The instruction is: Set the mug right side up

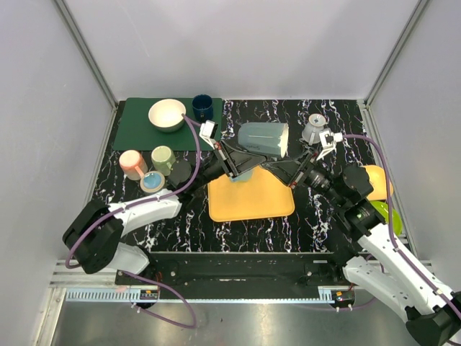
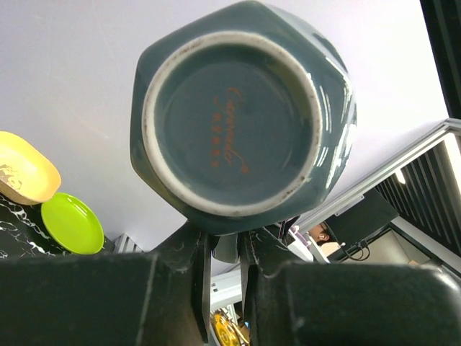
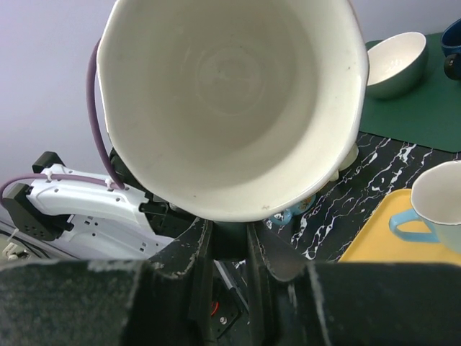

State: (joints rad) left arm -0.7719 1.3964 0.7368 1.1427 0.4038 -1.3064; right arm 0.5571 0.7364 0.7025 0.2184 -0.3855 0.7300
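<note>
Mug [image 1: 263,139] hangs in the air on its side, over the back edge of the yellow tray [image 1: 252,202], with one of your arms at each end. Your left gripper [image 1: 234,171] is squeezed tight on the mug's handle; its own camera shows the round foot of the mug and the fingers [image 2: 194,259] pressed close under it; it looks like it grips the mug there. Your right gripper [image 1: 295,169] pinches the handle; its camera looks right into the white inside.

I think the turn is about half done; the mouth faces sideways, not up yet.

Things could go wrong from here; the mug looks smooth and heavy, and each grip is only a small pinch on the handle. If one arm lets go too soon, the mug could swing down or slip out; if your two arms twist different ways, it could pop loose. A small cup with a blue handle [image 3: 439,202] sits on the tray just under it; a fall could hit that cup.
</note>
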